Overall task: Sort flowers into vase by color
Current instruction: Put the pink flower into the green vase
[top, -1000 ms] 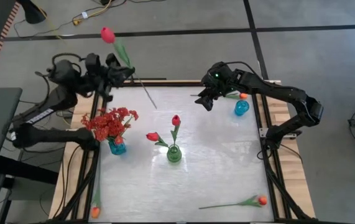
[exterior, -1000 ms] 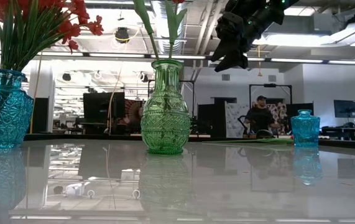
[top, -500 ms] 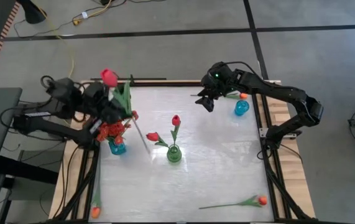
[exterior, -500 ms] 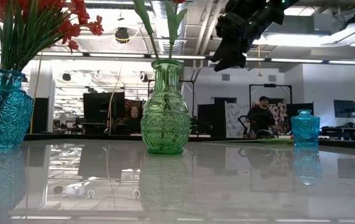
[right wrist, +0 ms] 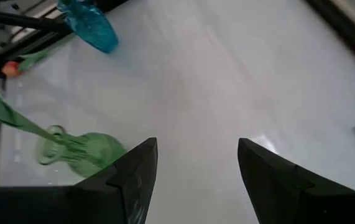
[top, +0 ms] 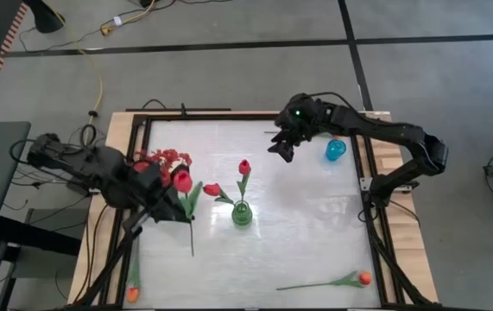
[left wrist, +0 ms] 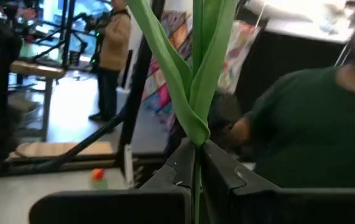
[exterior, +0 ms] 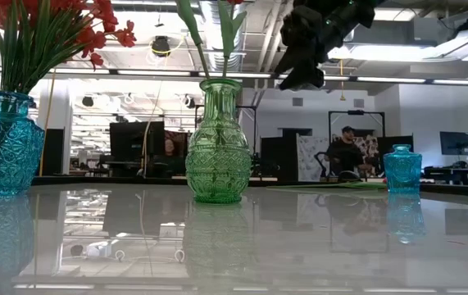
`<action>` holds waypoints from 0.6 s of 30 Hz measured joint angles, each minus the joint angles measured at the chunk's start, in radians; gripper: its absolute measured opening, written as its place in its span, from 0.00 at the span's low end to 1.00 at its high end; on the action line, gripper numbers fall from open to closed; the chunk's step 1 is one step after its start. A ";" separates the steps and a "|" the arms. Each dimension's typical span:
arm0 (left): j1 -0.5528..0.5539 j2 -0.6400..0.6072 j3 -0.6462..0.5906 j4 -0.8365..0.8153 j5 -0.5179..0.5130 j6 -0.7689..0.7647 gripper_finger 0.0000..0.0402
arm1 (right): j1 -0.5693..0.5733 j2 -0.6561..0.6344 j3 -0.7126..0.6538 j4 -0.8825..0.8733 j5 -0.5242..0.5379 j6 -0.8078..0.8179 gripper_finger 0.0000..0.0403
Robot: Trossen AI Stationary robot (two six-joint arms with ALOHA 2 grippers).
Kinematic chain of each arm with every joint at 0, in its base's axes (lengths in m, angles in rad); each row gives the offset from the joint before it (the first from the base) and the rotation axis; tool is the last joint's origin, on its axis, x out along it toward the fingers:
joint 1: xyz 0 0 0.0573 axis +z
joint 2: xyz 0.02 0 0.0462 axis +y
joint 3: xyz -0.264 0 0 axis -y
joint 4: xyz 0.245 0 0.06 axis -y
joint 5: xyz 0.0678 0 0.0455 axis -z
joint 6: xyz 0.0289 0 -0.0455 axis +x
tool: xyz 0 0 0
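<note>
Open-plan robotics lab or workshop. Exposed ceiling ducts (exterior: pixel 242 33) and strip lights (exterior: pixel 397 79) across top of low view; monitors (exterior: pixel 131 139) and seated people (exterior: pixel 345 152) at desks mid-frame. Grey concrete floor (top: pixel 229 69) with loose cables (top: pixel 99 34) in upper left of high view; white table (top: pixel 298 242) on aluminium framing (top: pixel 376 233) at centre.

Three vases: one green (top: pixel 242 213), two blue (top: pixel 336 150) (exterior: pixel 2 143), three red tulips (top: pixel 181 180) (top: pixel 244 167) (top: pixel 211 189), one red spray (top: pixel 161 159), three orange tulips (top: pixel 364 278) (top: pixel 132 295)
</note>
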 joint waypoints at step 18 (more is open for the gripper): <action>-0.116 0.214 0.000 -0.006 -0.311 0.217 0.00 | 0.173 0.000 0.000 -0.094 0.009 0.103 0.62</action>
